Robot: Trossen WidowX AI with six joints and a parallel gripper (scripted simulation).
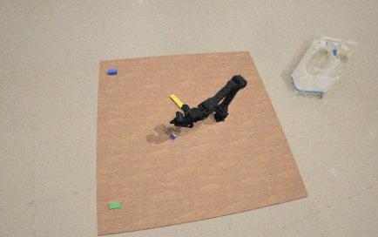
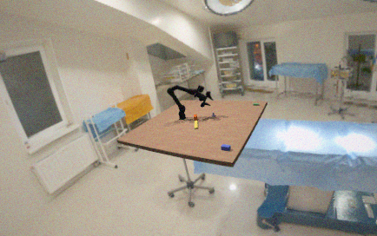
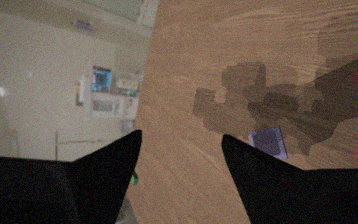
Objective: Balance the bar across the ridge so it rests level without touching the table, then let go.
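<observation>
At the bottom of the wrist view, the claw (image 3: 180, 145) is seen spread and pinching nothing, only bare bench (image 3: 190, 60) between its dark fingers. A small purple block (image 3: 269, 142) lies just right of them, in the arm's shadow. Farther off, in the top view, the yellow bar (image 1: 176, 100) lies on the bench up and left of the claw, partly hidden by the arm. The claw is judged to be held open for an approach to it.
</observation>
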